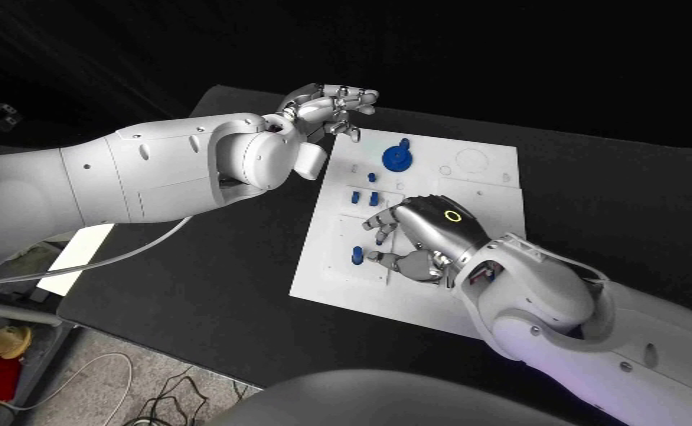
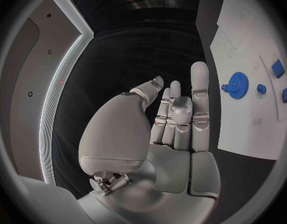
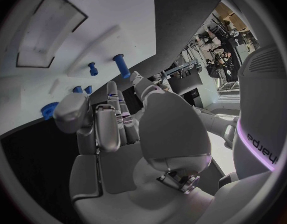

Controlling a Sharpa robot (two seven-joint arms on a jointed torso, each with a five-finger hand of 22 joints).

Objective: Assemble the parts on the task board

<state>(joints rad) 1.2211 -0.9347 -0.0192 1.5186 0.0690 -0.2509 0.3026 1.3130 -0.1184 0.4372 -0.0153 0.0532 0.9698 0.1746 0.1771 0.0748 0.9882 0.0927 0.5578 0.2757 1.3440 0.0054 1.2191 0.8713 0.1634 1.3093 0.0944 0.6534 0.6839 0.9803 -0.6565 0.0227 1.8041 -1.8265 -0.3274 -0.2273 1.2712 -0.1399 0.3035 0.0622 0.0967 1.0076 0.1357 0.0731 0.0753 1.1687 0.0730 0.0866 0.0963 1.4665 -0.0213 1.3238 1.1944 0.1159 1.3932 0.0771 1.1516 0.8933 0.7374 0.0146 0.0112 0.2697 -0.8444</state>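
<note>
mirrored lettering, seemingly "sharpa", on the white arm (image 3: 263,149)

We appear to be in a robotics lab: a matte black worktable (image 1: 216,276) with loose cables (image 1: 159,386) trailing on the grey floor beside it, and cluttered equipment racks (image 3: 215,32) standing behind the robot.

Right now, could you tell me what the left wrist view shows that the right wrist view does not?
Left wrist view alone: the left hand, holding nothing, fingers raised beside the board. Right wrist view alone: the right hand above the board, and a tall blue peg standing there. Both: the white task board and the blue gear.
</note>
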